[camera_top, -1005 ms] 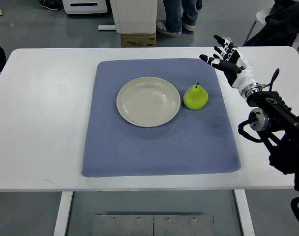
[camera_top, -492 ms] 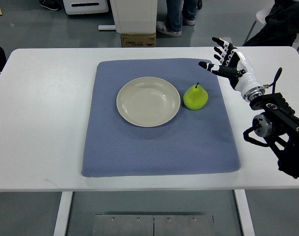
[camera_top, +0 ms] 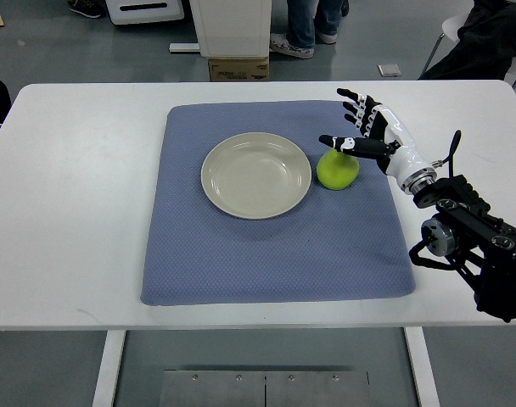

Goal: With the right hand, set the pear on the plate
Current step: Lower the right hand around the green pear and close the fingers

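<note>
Swinging in from the bench's far right corner, the right hand [camera_top: 370,129] now hovers, fingers [camera_top: 336,142] spread wide and empty, just above-right of the pear [camera_top: 336,170], which lies beside the plate [camera_top: 256,175].

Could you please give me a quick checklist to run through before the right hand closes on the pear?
1. Green pear sits on the blue cloth mat, right of the plate: ok.
2. Round cream plate holds nothing: ok.
3. Right hand fingers spread, holding nothing: ok.
4. Right hand over the pear: ok, thumb crosses its top.
5. Contact with pear: cannot tell.
6. Left hand out of the way: ok, not in view.
</note>
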Available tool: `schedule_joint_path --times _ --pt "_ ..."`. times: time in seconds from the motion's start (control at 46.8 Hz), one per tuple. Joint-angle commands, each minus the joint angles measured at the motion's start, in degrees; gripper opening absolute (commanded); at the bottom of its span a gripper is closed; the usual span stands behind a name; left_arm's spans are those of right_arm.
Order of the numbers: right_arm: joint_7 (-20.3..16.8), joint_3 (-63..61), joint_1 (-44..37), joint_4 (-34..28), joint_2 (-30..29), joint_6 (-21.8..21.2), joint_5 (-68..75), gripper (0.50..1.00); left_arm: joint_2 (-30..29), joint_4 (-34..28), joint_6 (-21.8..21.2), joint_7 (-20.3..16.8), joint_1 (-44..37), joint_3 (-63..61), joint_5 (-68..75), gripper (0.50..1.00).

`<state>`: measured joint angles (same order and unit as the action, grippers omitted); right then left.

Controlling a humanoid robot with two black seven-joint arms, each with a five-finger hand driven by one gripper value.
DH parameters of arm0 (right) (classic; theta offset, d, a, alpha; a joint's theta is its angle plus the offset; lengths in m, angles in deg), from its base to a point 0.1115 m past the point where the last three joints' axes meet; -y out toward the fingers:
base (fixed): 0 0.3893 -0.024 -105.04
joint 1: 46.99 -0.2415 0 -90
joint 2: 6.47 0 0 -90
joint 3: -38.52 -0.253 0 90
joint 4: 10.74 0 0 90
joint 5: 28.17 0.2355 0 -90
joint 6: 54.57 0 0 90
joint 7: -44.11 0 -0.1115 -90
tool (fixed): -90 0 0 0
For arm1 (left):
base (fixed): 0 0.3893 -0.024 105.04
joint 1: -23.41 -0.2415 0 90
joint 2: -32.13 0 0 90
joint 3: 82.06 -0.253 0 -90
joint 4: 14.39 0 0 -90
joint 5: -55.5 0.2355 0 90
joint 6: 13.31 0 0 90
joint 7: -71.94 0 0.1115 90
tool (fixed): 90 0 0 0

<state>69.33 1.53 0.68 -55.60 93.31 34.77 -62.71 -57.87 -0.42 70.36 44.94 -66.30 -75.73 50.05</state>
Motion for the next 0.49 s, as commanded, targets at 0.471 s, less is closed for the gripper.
schedule_joint_path --times 0.471 --pt "3.43 4.38 0.66 1.96 -0.47 2.06 -0.09 1.000 0.00 0.00 0.00 0.02 -0.03 0.00 0.00 1.000"
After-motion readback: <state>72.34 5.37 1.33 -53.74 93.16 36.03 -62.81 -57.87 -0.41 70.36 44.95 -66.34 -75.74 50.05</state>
